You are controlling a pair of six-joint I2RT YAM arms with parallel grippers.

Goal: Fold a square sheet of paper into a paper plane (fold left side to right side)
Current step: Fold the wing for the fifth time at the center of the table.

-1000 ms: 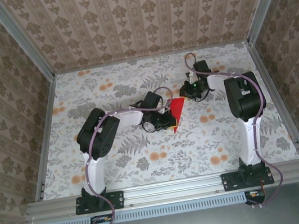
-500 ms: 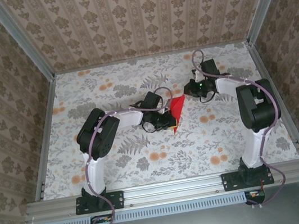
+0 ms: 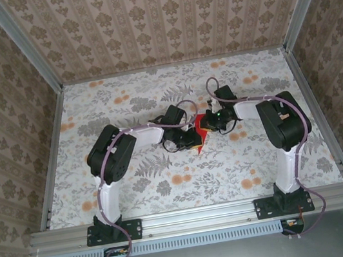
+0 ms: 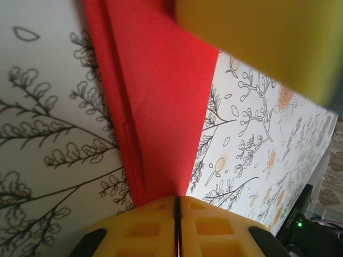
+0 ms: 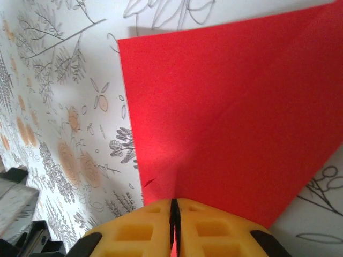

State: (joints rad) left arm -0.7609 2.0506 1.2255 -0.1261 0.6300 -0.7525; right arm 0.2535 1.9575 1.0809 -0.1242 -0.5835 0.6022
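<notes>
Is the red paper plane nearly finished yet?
Not yet. Done: the red paper already has folded layers and a slanted crease. Now: the left gripper and right gripper, both closed, sit on its edges, flattening or pinching. To do: it is no narrow dart yet, so more folds.

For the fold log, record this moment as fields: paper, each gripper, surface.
paper: square sheet of paper, red, folded into layers with a diagonal crease
surface: lies on the flowered table
left gripper: fingers together, tips at the paper's narrow end
right gripper: fingers together, tips at a paper edge
grip: pinched or only pressed down, cannot tell
</notes>
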